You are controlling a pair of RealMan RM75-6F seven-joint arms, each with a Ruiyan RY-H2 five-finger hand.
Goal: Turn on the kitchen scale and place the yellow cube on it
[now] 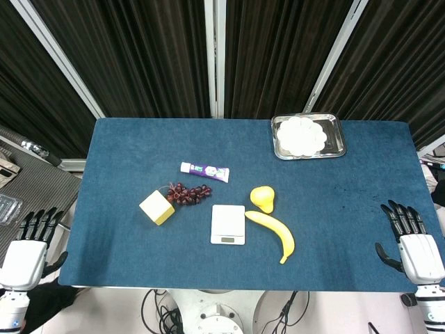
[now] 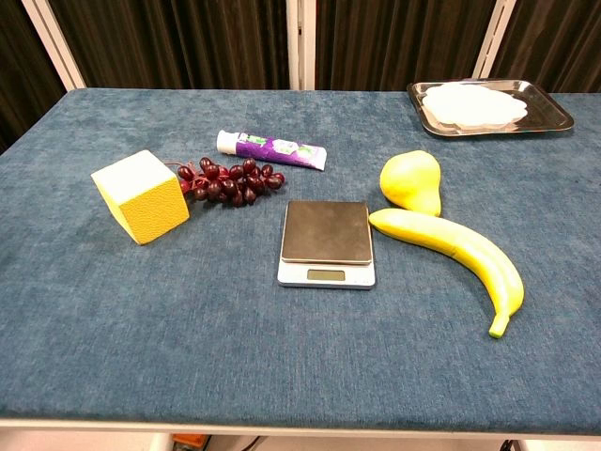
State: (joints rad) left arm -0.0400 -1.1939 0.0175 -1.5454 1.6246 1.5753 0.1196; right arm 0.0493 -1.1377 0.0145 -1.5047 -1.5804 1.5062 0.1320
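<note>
The kitchen scale [image 1: 228, 224] [image 2: 327, 242] sits near the table's front middle, its steel platform bare and its small display facing the front edge. The yellow cube [image 1: 157, 207] [image 2: 141, 195] rests on the blue cloth to the scale's left. My left hand [image 1: 31, 245] hangs off the table's left front corner, fingers apart and holding nothing. My right hand [image 1: 412, 240] is at the right front edge, fingers spread and holding nothing. Neither hand shows in the chest view.
Dark red grapes [image 1: 188, 193] [image 2: 230, 180] lie beside the cube, a toothpaste tube [image 1: 205, 171] [image 2: 271, 148] behind them. A pear [image 1: 263, 197] [image 2: 412, 181] and banana [image 1: 274, 234] [image 2: 451, 250] lie right of the scale. A steel tray [image 1: 336, 133] [image 2: 548, 110] holding a white plate stands back right.
</note>
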